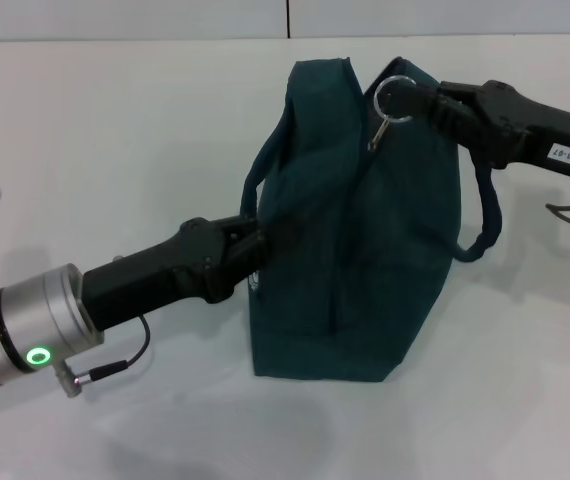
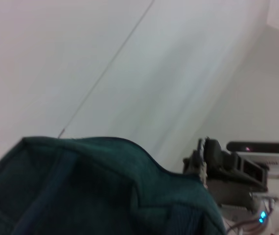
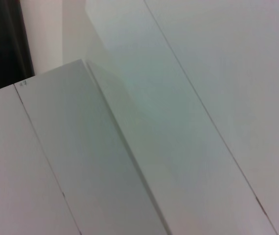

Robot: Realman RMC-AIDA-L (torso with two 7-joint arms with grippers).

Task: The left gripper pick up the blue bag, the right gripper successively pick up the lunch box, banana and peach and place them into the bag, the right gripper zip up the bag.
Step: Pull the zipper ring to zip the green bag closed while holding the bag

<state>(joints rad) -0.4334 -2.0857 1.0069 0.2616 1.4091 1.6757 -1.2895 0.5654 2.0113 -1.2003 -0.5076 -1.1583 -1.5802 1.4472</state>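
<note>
The blue bag (image 1: 365, 260) stands upright on the white table, its top parted into two peaks. My left gripper (image 1: 258, 248) reaches in from the left and is closing on the bag's near side, by the left handle. At the bag's top right, my right gripper (image 1: 417, 100) is shut on the ring zip pull (image 1: 393, 100). The other handle (image 1: 485, 225) hangs loose below the right arm. The left wrist view shows the bag's teal fabric (image 2: 95, 186), with the right gripper (image 2: 201, 159) behind it. The lunch box, banana and peach are out of view.
The white table (image 1: 115, 130) runs around the bag on all sides. A thin black cable (image 1: 115, 368) loops under the left arm's silver joint. The right wrist view holds pale panels and a dark area at top left.
</note>
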